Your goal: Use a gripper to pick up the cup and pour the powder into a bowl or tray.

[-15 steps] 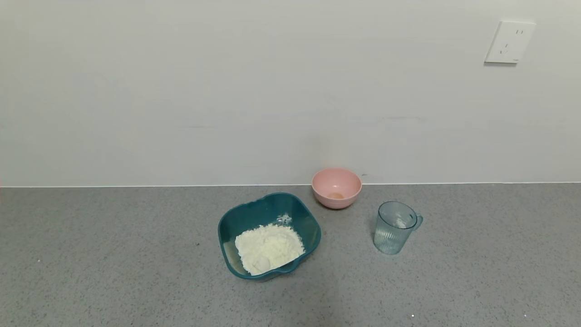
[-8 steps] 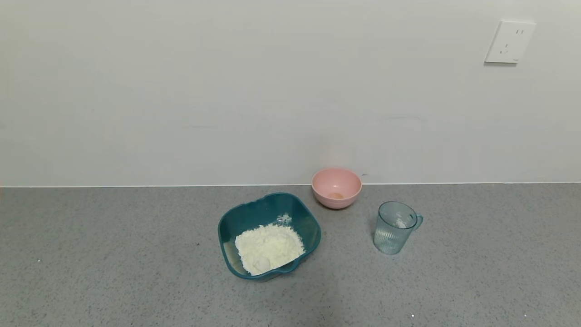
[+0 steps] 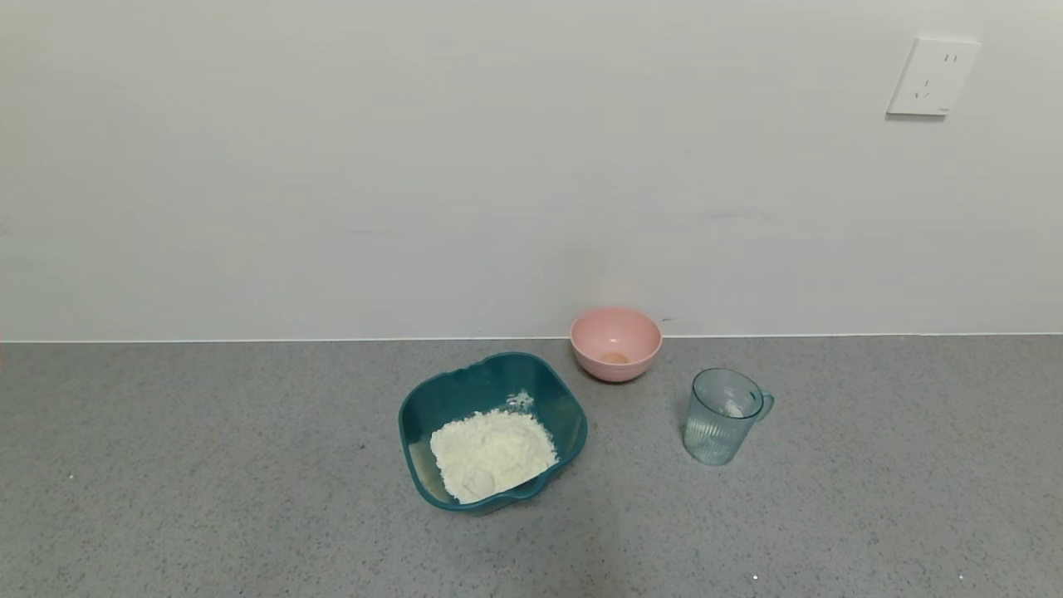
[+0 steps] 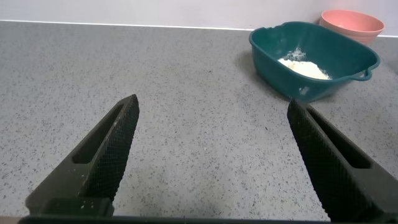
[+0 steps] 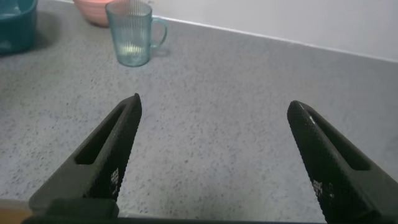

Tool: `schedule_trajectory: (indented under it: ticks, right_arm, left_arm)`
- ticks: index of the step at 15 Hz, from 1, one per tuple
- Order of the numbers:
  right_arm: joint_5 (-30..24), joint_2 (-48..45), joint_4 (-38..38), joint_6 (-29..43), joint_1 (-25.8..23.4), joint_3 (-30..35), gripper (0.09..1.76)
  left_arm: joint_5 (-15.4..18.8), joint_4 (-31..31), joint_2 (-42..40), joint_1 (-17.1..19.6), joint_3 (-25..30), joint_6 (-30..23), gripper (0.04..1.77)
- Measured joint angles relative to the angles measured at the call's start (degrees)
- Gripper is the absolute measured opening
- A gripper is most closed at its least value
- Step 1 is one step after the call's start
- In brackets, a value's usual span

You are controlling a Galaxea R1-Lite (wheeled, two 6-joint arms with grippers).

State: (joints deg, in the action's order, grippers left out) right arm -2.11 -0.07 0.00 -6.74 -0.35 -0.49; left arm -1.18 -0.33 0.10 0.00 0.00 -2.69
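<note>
Apparently the pouring is done, or nearly so. Nearest the robot, both arms sit low over the counter (image 3: 208,498), out of the head view. The left pincer (image 4: 214,155) has its jaws spread wide and holds nothing; the basin (image 4: 348,71) lies well ahead of it. The right pincer (image 5: 214,152) is likewise wide and empty, with the cup (image 5: 130,34) well ahead of it.

Taking the basin (image 3: 415,415) as the landmark: it sits on the counter in front of the robot, and a heap of powder (image 3: 492,453) fills its near half, with a few specks higher on the far inner wall. To the right of the basin, clearly apart from it, the cup (image 3: 721,417) stands upright with its handle turned away from the basin. It looks close to empty; a small pale patch shows inside, but whether that is leftover powder or a reflection is hard to tell. Behind the basin and a little to its right, near the wall, a pink bowl (image 3: 615,343) holds only a small tan smear at its bottom. Farther still, up on the wall and well right of the basin, is a socket (image 3: 932,76).

Judging by this layout, the powder is already in the basin and the cup is set down and released. If the pale patch is powder, one more pick-up and tip by the right pincer would remain; otherwise nothing is left.
</note>
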Motion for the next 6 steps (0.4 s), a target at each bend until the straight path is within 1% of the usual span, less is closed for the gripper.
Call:
schedule_trajectory:
  ticks: [6]
  right_arm:
    - [0.1,0.0,0.1,1.5,0.1,0.5,1.71]
  left_arm:
    - [0.0,0.0,0.0,0.0,0.0,0.0,1.72]
